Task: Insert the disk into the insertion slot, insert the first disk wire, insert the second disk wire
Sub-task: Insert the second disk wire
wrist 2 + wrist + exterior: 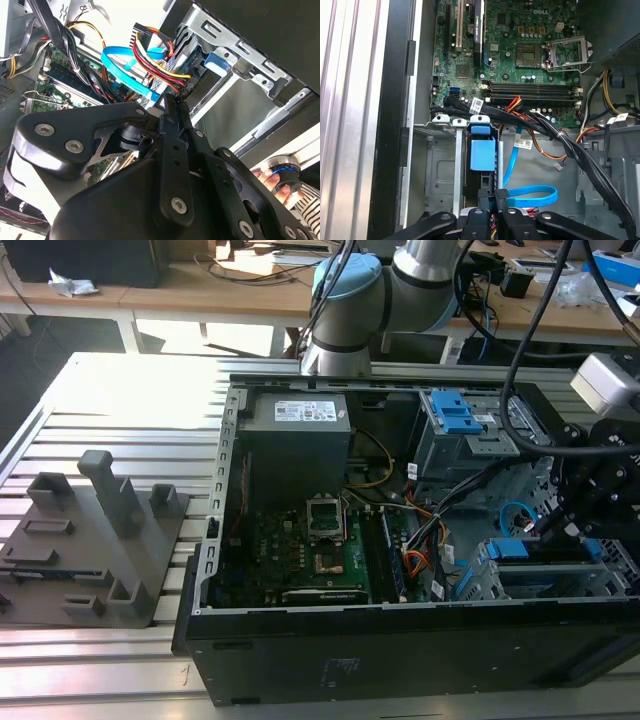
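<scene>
Counted: one open computer case (400,640) on one slatted desk (110,390), with one green motherboard (530,45) and one grey power supply (295,440) inside. Just ahead of the tool (492,197): one blue-framed disk (482,155) in one grey insertion slot (440,170), one flat light-blue cable (532,195), one orange-red-black wire bundle (160,62). Well apart from the tool: one grey fixture block (95,540), two blue latches (452,412).

insertion slot (442,165): dull grey sheet metal | second disk wire (532,196): smooth glossy light-blue plastic | pincer (492,202): matt black
</scene>
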Available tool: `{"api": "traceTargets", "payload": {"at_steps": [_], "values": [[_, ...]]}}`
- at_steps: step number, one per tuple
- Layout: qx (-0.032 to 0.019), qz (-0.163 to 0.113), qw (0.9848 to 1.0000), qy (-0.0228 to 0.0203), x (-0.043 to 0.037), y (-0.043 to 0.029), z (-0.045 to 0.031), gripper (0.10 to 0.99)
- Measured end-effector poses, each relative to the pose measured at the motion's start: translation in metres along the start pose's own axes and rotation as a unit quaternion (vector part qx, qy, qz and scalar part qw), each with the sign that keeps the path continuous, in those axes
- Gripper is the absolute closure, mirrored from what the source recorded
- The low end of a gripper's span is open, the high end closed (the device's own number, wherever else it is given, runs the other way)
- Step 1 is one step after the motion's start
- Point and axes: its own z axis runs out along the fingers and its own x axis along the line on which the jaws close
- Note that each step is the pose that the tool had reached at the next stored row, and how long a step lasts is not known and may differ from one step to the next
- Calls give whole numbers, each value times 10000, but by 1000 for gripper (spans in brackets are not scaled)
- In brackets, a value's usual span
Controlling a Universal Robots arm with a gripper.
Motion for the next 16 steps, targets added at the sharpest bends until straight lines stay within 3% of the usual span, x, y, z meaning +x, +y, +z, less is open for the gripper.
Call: {"api": "traceTargets", "payload": {"at_steps": [16], "values": [[-11, 76, 10000, -11, 17, -5, 31, 925]]}}
